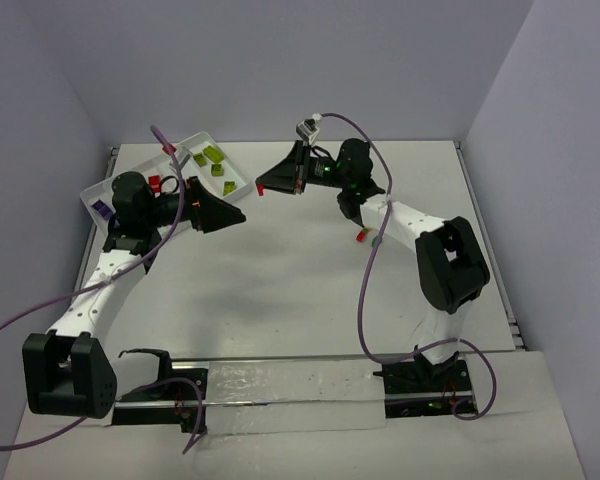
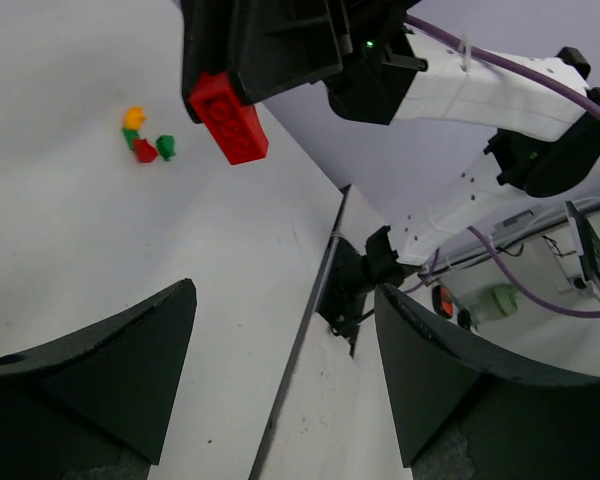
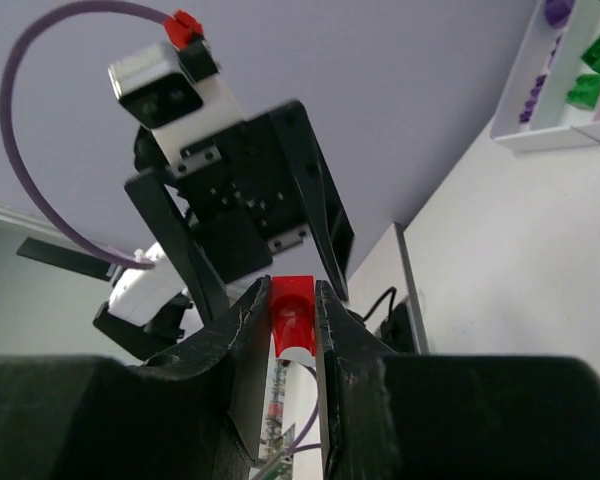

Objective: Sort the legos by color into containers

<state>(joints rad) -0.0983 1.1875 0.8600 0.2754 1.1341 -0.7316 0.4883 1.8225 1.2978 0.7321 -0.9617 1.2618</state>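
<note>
Here we had it, up in the air: the right fingers (image 3: 245,340) were pinching a red brick (image 2: 228,118), held clear of the bench (image 1: 280,290) at about 11 o'clock from its middle in the top view. Facing them, the left fingers (image 2: 110,370) stood spread wide with nothing between them, near the brick but not touching it. We read that as a pass from one arm to the other being set up, though that was only our judgement.

Now the score. The white tray (image 1: 202,138) sat at 10 o'clock on the bench and already had bricks in it. There were lime bricks (image 1: 212,155) in the far compartments, red ones (image 1: 152,183) in a middle compartment, and purple ones (image 1: 100,208) in the nearest. The left arm covered part of the tray, so we could not count them all.

What was left? A small cluster of bricks (image 2: 143,137), orange, green and red, lay on the bench at about 3 o'clock, well apart from the tray. We judged the job well past halfway. The carried red brick had yet to join the red ones, and then that cluster had to be split by colour. We could not tell whether orange or dark green had a compartment started.
</note>
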